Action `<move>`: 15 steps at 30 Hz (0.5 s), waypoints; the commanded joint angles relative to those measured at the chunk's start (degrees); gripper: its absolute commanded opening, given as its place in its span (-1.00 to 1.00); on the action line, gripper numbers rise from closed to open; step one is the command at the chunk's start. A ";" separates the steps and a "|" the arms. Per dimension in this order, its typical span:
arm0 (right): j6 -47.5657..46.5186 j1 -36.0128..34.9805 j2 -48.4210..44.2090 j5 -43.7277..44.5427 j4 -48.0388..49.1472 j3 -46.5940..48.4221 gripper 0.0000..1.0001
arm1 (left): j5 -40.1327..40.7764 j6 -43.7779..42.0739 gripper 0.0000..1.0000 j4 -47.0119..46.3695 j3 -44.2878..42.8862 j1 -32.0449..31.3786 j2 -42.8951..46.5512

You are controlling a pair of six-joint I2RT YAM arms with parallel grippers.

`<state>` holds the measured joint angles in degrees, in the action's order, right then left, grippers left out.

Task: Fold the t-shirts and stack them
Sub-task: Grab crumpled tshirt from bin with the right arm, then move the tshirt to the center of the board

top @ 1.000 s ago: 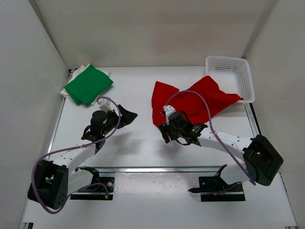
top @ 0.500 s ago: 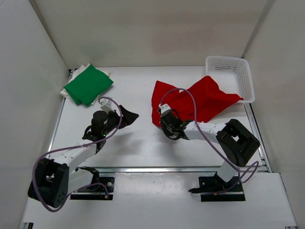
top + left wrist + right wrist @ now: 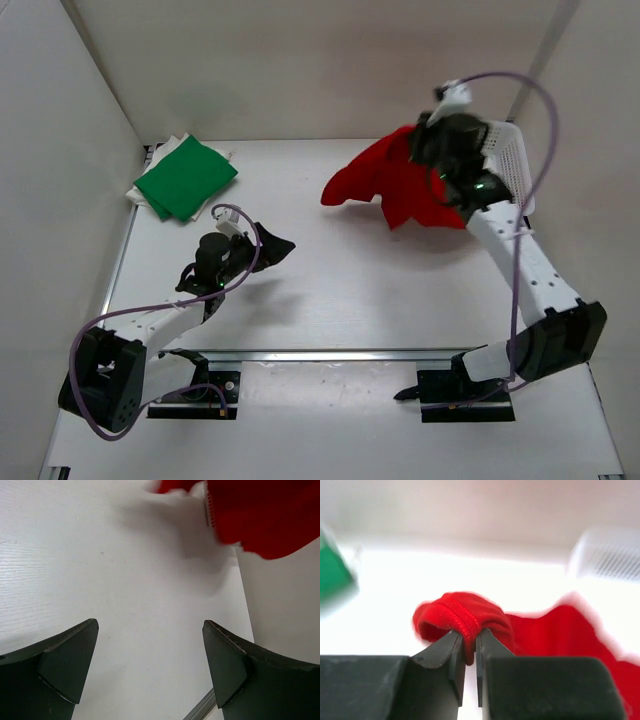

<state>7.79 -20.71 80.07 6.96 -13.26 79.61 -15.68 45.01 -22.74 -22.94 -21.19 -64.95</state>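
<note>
Your right gripper point(image 3: 469, 647) pinches the red t-shirt point(image 3: 395, 185), held up just beside the basket point(image 3: 512, 160).
Only the right wrist view shows the jaws pressed on a hemmed fold. The top view shows the cloth hanging above the worktop point(image 3: 330, 285), hiding part of the basket. Your left gripper point(image 3: 150, 630) is spread, well apart from the basket. The green t-shirt point(image 3: 185, 178) lies on the white t-shirt point(image 3: 138, 192), across the worktop from the basket.

Bright, even overhead light casts soft shadows on the white table point(image 3: 330, 300). The right wrist view is washed out and motion-blurred, smearing the edges of the red t-shirt point(image 3: 462, 611).
</note>
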 commanded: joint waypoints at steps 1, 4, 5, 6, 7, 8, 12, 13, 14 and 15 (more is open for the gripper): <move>2.40 6.81 -1.85 -15.21 -1.85 15.16 -1.00 | -0.49 -0.45 0.82 -0.90 -0.71 -0.43 0.88; 0.13 3.85 2.26 -17.60 -9.04 31.58 -0.99 | -0.49 0.25 0.83 -0.90 -0.88 -0.52 1.32; -0.40 1.40 4.89 -17.77 -10.02 39.05 -1.00 | -0.92 0.42 0.83 -0.90 -1.05 -0.52 1.49; -0.84 0.59 7.79 -19.60 -12.12 42.52 -1.00 | -0.15 0.34 0.83 -0.64 -1.23 -0.69 1.58; -0.24 -1.59 9.21 -21.53 -13.88 49.43 -1.00 | -0.31 0.34 0.82 -0.64 -1.32 -0.78 1.93; 0.03 -3.44 12.27 -22.51 -14.95 54.98 -0.99 | -0.05 0.25 0.83 -0.46 -1.23 -0.70 2.02; 1.70 -10.57 15.12 -26.64 -12.59 58.56 -1.00 | 0.65 0.43 0.81 0.50 -0.27 0.36 4.04; 1.70 -13.02 14.59 -27.52 -10.23 57.42 -1.00 | 0.83 0.34 0.82 1.20 0.08 0.88 4.91; 1.70 -15.13 14.59 -27.88 -9.17 56.19 -1.00 | 0.83 0.25 0.80 1.73 0.44 1.32 5.35; 1.61 -15.93 14.32 -27.79 -7.50 55.92 -1.00 | 0.57 0.34 0.81 1.74 0.87 2.02 6.14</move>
<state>8.80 -33.80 93.82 -16.88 -23.59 136.66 -15.59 45.36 -21.85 -22.92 -20.67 -61.69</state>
